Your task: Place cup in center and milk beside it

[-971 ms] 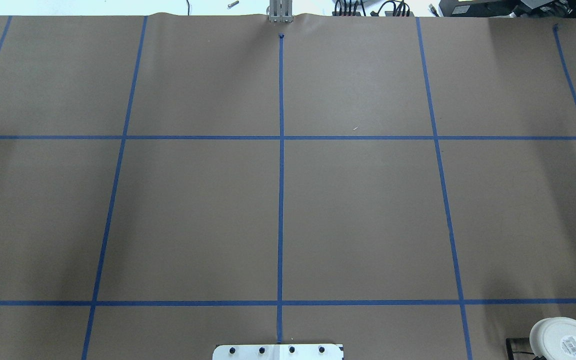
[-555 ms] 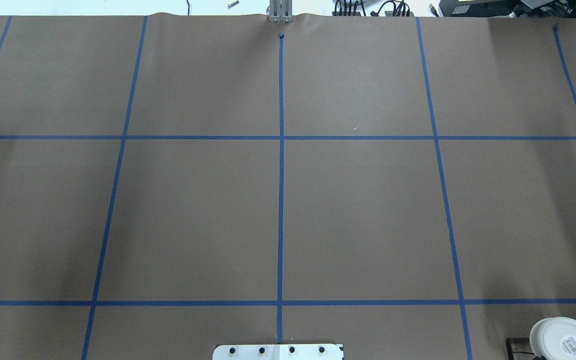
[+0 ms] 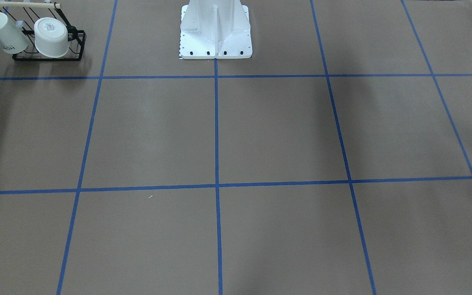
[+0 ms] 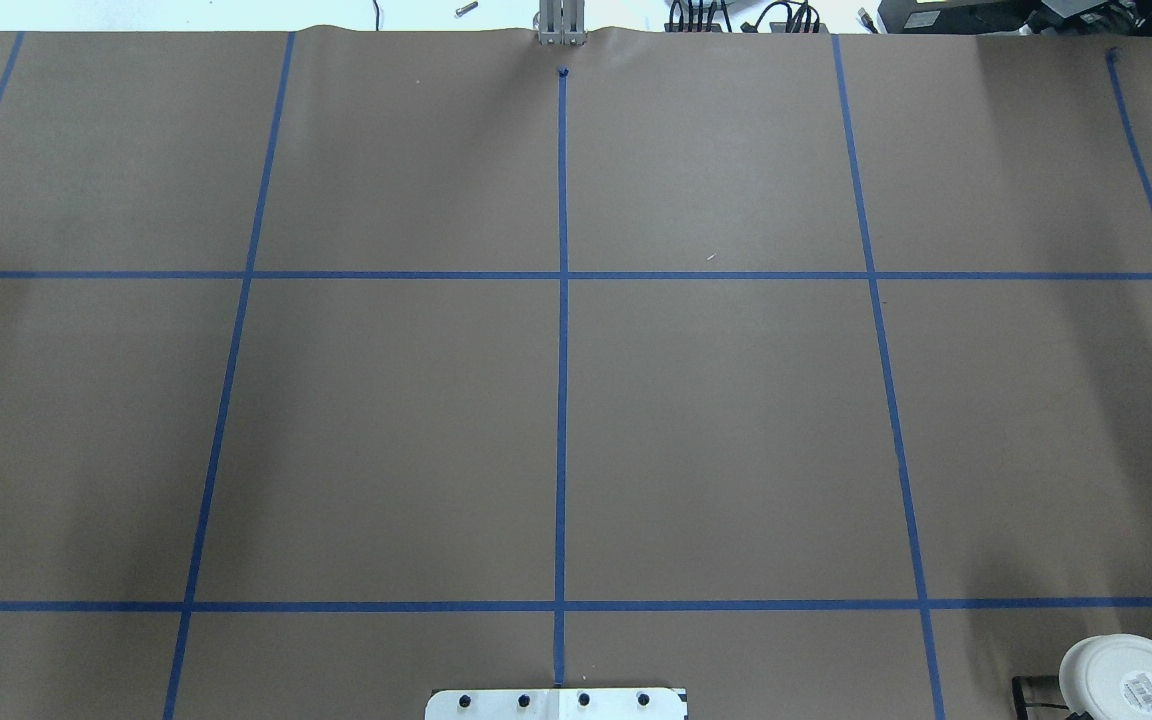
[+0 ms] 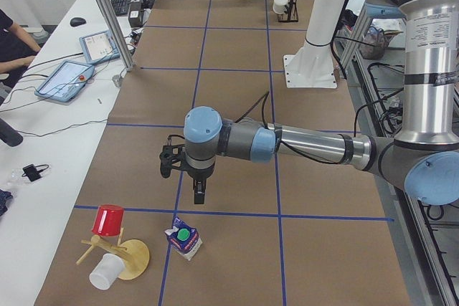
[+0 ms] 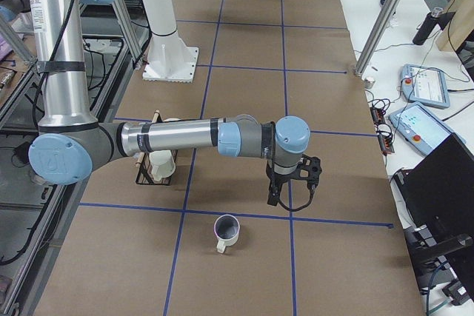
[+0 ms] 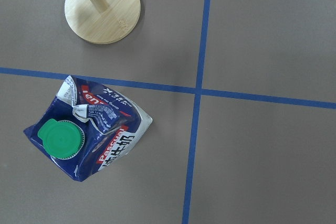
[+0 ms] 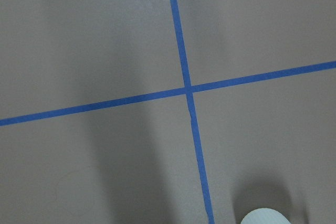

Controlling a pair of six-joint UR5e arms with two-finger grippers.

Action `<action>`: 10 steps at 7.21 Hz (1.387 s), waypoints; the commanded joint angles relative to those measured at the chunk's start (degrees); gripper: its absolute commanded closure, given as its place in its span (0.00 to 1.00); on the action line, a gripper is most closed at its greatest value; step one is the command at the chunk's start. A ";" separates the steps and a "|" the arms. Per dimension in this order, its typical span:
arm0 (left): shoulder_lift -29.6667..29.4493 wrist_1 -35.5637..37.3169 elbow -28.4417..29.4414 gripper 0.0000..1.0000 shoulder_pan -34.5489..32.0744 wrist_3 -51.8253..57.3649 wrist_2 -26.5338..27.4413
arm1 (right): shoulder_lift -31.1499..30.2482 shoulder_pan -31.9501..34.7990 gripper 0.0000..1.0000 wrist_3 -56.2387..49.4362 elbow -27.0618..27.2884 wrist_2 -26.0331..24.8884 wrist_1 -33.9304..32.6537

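The right end effector [image 6: 290,183] hangs near the small white, grey-lined mug [image 6: 227,232], the left end effector [image 5: 188,177] near the dark-blue, green-capped milk carton [image 5: 183,238], at opposite desk [image 6: 333,257] ends; their spread cannot be told. Centring overhead first probably helps.

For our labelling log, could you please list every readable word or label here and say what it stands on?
"Pascual": red band on the milk.
White characters on it: illegible.
Black lettering on the racked white cup: too small.
Sticker on the upturned cup: too small.
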 commanded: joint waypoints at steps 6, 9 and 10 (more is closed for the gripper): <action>-0.26 0.21 1.60 0.02 0.09 0.09 -0.08 | -6.16 -0.04 0.00 0.81 -2.29 2.20 10.15; 0.62 -1.46 0.99 0.02 -0.17 0.09 -0.18 | -9.77 -0.04 0.00 -3.93 -3.78 -3.44 18.05; 0.62 -1.46 0.90 0.02 -0.18 0.09 -0.18 | -10.64 -0.04 0.00 -8.55 -4.14 -3.17 18.15</action>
